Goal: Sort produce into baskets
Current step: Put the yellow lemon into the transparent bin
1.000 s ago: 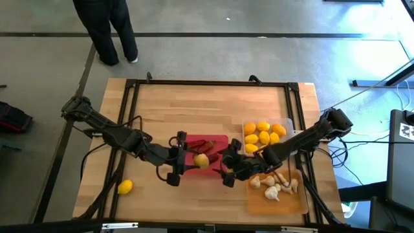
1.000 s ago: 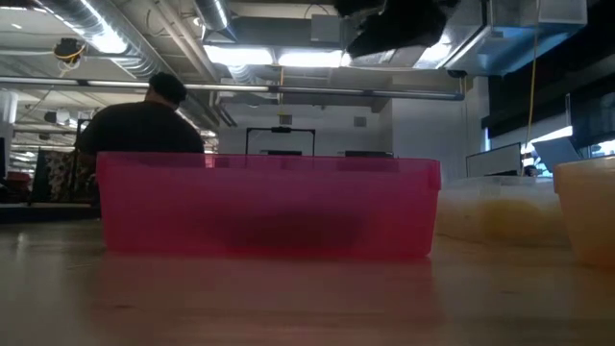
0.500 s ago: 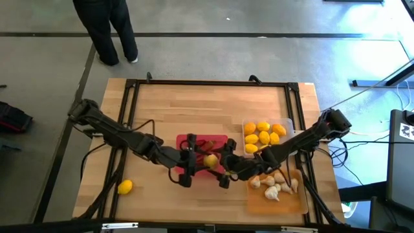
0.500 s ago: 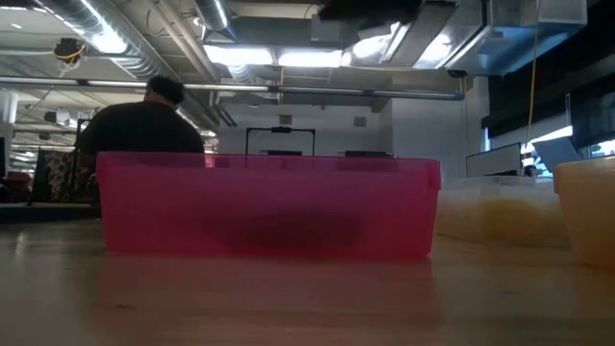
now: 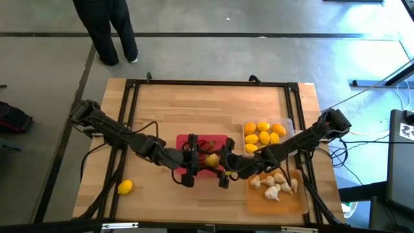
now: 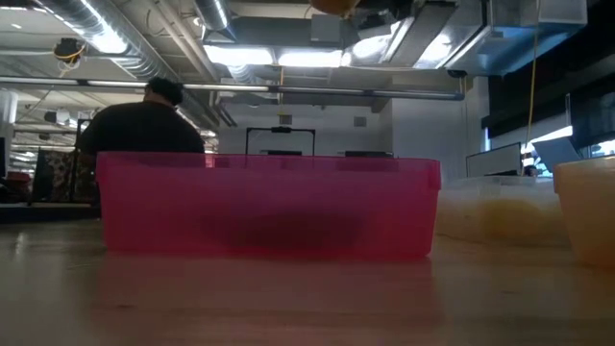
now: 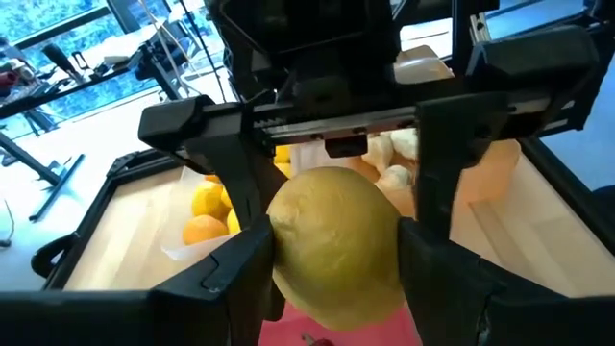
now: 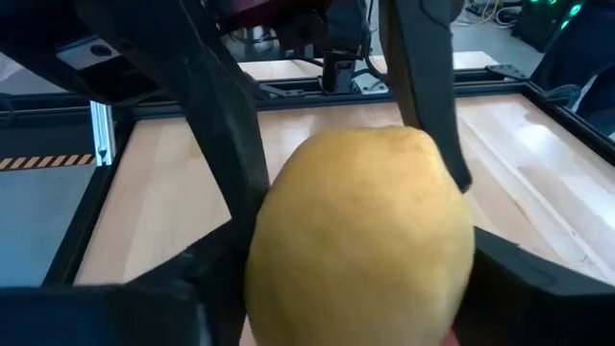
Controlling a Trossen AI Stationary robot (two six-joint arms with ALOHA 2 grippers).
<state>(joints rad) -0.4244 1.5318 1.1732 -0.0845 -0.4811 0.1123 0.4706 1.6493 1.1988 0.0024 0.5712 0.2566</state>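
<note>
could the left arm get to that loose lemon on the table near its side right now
Probably not right now. The left gripper is shut on a lemon over the red tray, with the right gripper closing in on it. The loose lemon lies unobstructed on the table's left; once freed, it looks reachable.

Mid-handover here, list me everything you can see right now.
table: one, wood, under both arms
red tray: one, table centre
clear tray: one, right side
orange tray: one, near right corner
chilies: dark red, count unclear, in red tray
lemons: about seven, yellow-orange, in clear tray
garlic: several, whitish, in orange tray
loose lemon: one, on table, near left
held lemon: one, above red tray
person: one, dark clothes, beyond table
left pincer: grips held lemon
right pincer: at same lemon, opposite
</note>
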